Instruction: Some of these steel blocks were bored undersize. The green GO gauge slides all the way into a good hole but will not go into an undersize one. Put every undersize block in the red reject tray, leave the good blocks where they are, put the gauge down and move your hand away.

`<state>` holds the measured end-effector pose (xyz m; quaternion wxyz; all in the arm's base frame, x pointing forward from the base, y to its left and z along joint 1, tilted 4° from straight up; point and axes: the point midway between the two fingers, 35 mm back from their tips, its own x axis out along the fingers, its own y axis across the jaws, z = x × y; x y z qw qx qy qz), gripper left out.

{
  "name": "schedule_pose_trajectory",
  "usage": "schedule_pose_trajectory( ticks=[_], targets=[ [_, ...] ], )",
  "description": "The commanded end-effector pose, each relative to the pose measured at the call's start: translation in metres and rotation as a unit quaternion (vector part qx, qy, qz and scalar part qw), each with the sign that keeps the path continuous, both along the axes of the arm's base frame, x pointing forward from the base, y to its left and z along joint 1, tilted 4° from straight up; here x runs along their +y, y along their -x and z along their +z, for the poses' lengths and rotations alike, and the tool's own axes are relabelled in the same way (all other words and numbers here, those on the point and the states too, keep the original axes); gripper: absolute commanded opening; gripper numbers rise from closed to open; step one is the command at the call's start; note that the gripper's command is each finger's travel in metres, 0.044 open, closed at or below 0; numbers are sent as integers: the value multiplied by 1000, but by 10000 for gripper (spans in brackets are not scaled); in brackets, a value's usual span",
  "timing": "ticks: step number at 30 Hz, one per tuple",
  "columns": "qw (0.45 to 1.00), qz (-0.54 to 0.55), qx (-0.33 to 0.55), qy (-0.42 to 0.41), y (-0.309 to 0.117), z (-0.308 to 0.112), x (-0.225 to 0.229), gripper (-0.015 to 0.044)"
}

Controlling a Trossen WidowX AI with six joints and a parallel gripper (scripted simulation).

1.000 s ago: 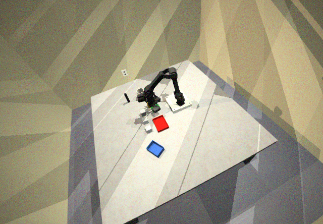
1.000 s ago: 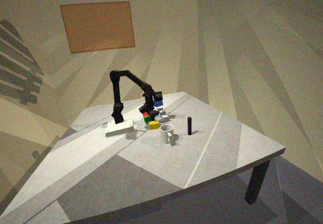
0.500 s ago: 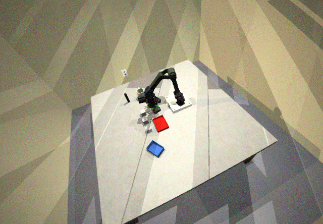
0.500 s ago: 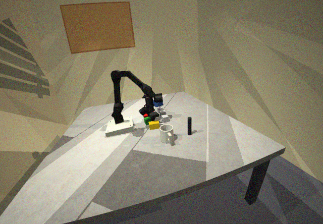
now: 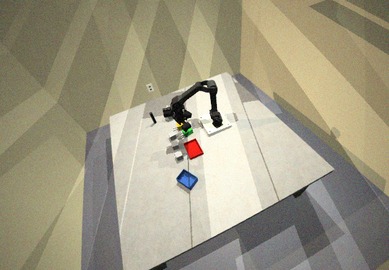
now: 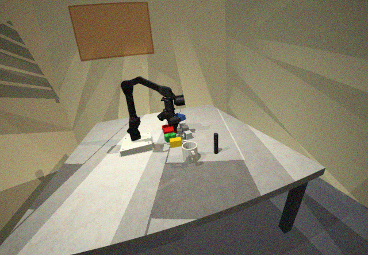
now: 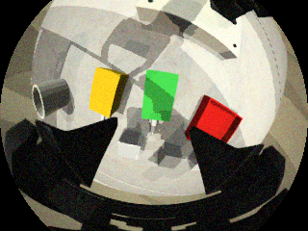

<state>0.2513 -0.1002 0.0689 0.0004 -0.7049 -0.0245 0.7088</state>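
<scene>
Yellow marks the leftmost block of the close group as I look through the wrist view: a yellow gauge block point(image 5: 179, 126) point(image 6: 175, 142) point(image 7: 107, 91), lying beyond my left fingertip, with a grey mug point(image 6: 189, 151) point(image 7: 52, 97) farther left. Next, ahead of the gap between my fingertips, the green GO gauge point(image 5: 187, 131) point(image 6: 169, 136) point(image 7: 160, 95) rests on the table point(image 5: 226, 179) point(image 6: 190, 184) point(image 7: 260, 91), a thin pale pin pointing back toward me. My gripper point(image 5: 186, 126) point(image 6: 175, 124) point(image 7: 154, 126) stands wide apart with nothing between the fingers. Below the gauge in that view, small grey steel blocks point(image 5: 172, 136) point(image 6: 187, 134) point(image 7: 130, 150) sit between my fingertips, some partly shadowed. Rightmost, beyond my right fingertip, lies the red reject tray point(image 5: 193, 149) point(image 6: 168, 128) point(image 7: 217, 119); its visible floor holds no block.

I expect the gauge's green body to be stiff and light, best squeezed across its flat sides, well away from the slim pin, which could catch or tip it. The steel blocks should feel heavier and slicker, so I would grip opposite side faces low and squarely, leaving the bores free.
</scene>
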Motion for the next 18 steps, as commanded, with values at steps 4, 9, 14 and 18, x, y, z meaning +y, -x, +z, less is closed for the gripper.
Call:
schedule_pose_trajectory(
  ticks=[4,9,14,18],
  targets=[
    [998,70,-2,0,-10,2,-4,361],
    [952,307,-9,-2,-42,7,-18,325],
    [850,527,-15,-4,-73,7,-31,325],
    [756,655,-19,-6,-95,5,-39,325]
  ],
)
